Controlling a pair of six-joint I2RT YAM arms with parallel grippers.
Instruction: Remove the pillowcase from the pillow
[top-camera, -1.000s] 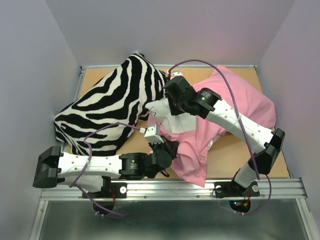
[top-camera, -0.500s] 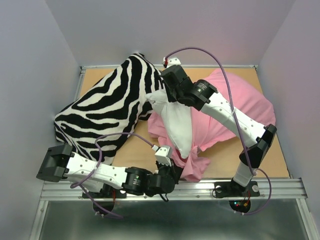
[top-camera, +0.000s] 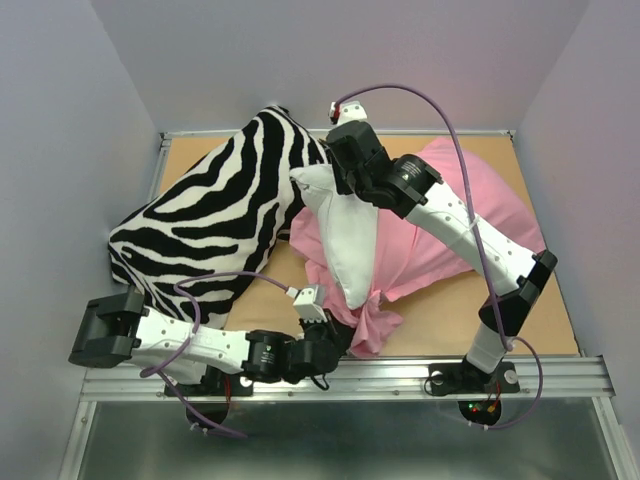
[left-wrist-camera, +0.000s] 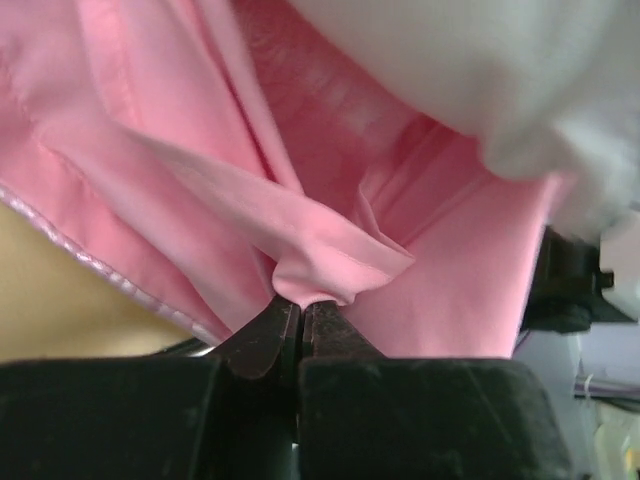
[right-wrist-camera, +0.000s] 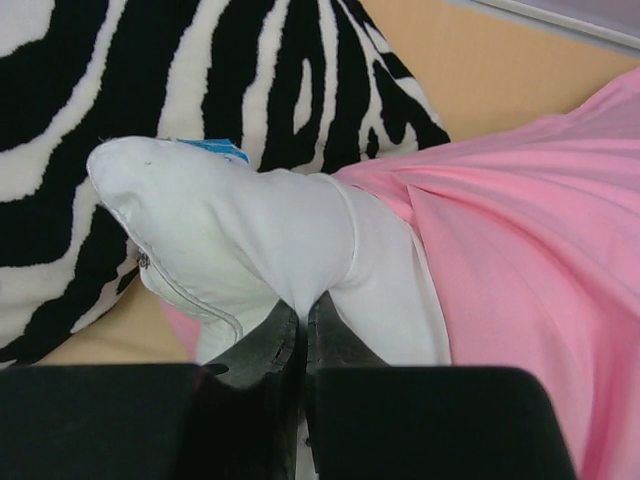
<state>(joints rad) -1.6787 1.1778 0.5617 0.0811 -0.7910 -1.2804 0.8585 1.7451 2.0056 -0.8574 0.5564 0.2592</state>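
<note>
As left end effector (left-wrist-camera: 300, 306) pinches pillowcase (left-wrist-camera: 190, 190) edge, pillow (top-camera: 350, 240) seems half bared.

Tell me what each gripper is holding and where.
Left gripper pinches a fold of the pillowcase; right gripper pinches the pillow near its exposed corner.

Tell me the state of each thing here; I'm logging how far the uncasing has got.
pillowcase: partly off, bunched at its near end.
pillow: white end out, the rest inside the pillowcase.
left gripper: shut on a pillowcase fold.
right gripper: shut on the pillow's bare end.
zebra pillow: lying at the table's left, cover on.
</note>
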